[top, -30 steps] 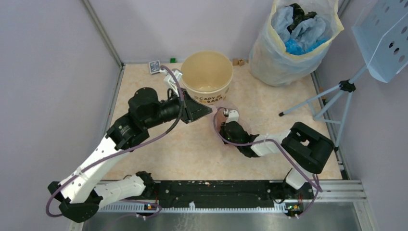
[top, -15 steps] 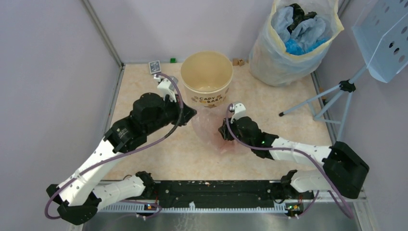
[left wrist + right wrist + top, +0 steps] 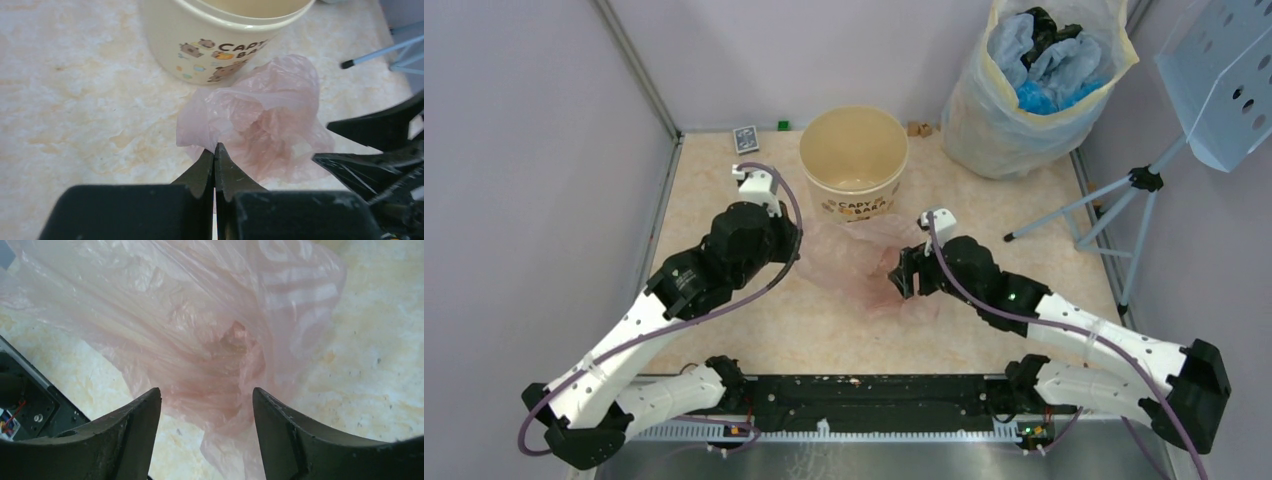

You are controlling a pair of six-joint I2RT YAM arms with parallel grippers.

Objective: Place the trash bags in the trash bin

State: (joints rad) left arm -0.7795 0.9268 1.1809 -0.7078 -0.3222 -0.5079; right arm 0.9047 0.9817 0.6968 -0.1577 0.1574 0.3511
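The left gripper (image 3: 215, 148) has its two fingers pressed together, and the near edge of the pale-pink trash bag (image 3: 260, 120) is pinched between their tips. From those tips the bag spreads forward and to the right as a loose, crumpled heap on the marbled beige table (image 3: 75, 100). Its far folds reach the foot of the cream-yellow trash bin (image 3: 165, 30). The bin stands upright just ahead of this gripper, with the capybara print on its wall facing the wrist camera. The right gripper (image 3: 206, 392) is at the other side of the bag with its fingers spread well apart. The crinkled pink film lies in the gap between them and stretches away ahead of them. Its own view does not show whether either finger touches the plastic. In the left wrist view the right arm's dark fingers enter from the right edge, close beside the heap. In the overhead view the two grippers face each other across the bag, with the bin beyond them both and its mouth open upward. A large whitish-yellow bag (image 3: 1024, 100) stuffed with blue and black material sits well beyond the right gripper in the far corner. A tripod stand (image 3: 1074, 210) has its legs on the table out to that gripper's right. A small playing-card box (image 3: 745, 138) lies past the left gripper, near the back wall.
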